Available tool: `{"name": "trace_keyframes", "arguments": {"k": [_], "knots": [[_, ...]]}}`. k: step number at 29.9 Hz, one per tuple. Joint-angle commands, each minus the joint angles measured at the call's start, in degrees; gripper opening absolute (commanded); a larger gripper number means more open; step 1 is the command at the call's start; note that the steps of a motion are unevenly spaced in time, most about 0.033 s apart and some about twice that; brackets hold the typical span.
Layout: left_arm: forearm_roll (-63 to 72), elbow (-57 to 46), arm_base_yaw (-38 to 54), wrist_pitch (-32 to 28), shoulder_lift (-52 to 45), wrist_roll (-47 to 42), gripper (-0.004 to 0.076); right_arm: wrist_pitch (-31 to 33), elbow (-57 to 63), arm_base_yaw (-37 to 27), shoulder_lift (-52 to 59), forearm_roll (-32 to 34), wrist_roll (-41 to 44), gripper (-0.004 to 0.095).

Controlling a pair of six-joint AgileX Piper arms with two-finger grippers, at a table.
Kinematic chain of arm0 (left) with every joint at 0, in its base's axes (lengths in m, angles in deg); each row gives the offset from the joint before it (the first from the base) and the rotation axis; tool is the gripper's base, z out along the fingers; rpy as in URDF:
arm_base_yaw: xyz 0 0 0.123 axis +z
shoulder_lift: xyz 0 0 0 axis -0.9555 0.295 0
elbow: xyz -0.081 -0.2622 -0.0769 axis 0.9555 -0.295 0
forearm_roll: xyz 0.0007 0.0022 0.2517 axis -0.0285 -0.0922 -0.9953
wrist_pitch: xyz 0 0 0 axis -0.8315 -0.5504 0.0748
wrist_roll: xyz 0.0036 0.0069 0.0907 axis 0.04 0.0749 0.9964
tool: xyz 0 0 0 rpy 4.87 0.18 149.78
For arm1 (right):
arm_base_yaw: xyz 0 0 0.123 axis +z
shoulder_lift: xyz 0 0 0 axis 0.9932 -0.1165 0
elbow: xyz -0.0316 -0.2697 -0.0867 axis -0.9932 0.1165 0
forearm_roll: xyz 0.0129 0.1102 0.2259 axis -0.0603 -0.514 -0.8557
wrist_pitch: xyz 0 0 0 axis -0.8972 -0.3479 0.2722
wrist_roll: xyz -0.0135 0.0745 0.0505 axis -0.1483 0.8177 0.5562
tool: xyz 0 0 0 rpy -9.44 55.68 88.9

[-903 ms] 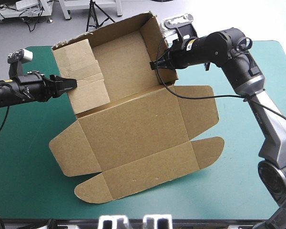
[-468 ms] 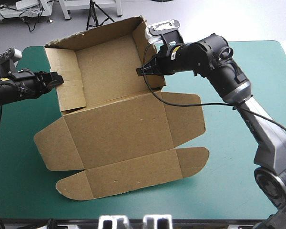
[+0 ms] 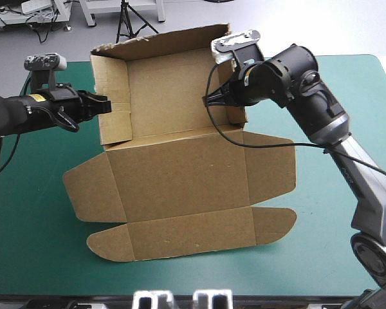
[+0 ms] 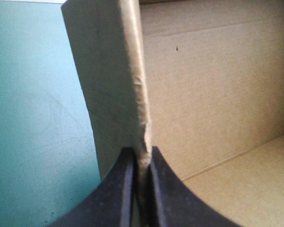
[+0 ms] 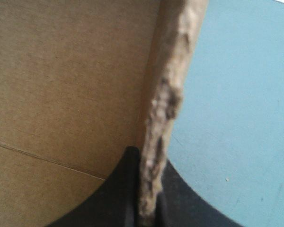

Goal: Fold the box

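The brown box [image 3: 180, 174] is held up over mid-table with its back wall and two side walls raised, and its lid and flaps flat toward the near edge. My left gripper [image 3: 101, 106] is shut on the box's left side wall [image 4: 111, 90], whose edge runs up from between the black fingers [image 4: 116, 198]. My right gripper [image 3: 209, 98] is shut on the right side wall [image 5: 168, 94]; its frayed edge sits between those fingers [image 5: 128, 189]. Both wrist views show the box's inner face beside the held wall.
Teal-green cover [image 3: 38, 212] shows to the left, right and near side of the box. The rounded lid flaps [image 3: 193, 233] reach close to the near edge. A black cable hangs from the right wrist over the box.
Both arms have carried the box back to the right and squared it to the table. The side walls now stand more upright than just before.
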Motion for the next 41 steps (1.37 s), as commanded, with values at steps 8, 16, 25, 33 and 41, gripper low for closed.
{"name": "trace_keyframes", "arguments": {"k": [8, 16, 25, 33, 41], "knots": [[-15.89, 7.24, -13.43, -1.55, 7.05, -13.45, -0.0008, 1.65, 0.60, -11.49, 2.58, -11.84, -4.91, -0.0017], [-17.98, 7.24, -13.78, -0.08, 18.23, -16.15, -0.0008, 0.33, 11.26, -17.68, 0.48, -15.35, -8.18, -0.0017], [-22.09, 7.24, -13.78, -1.33, 25.00, -18.33, -0.0008, -4.64, 16.59, -17.77, -7.52, -22.06, -11.67, -0.0017], [-22.73, 10.69, -13.78, -1.42, 28.44, -18.33, -0.0008, -7.26, 16.59, -17.66, -12.90, -26.32, -14.92, -0.0017], [-22.82, 17.41, -13.78, 4.85, 32.83, -18.33, -0.0002, -7.17, 16.49, -17.66, -13.33, -25.04, -19.33, 0.0034]]}}
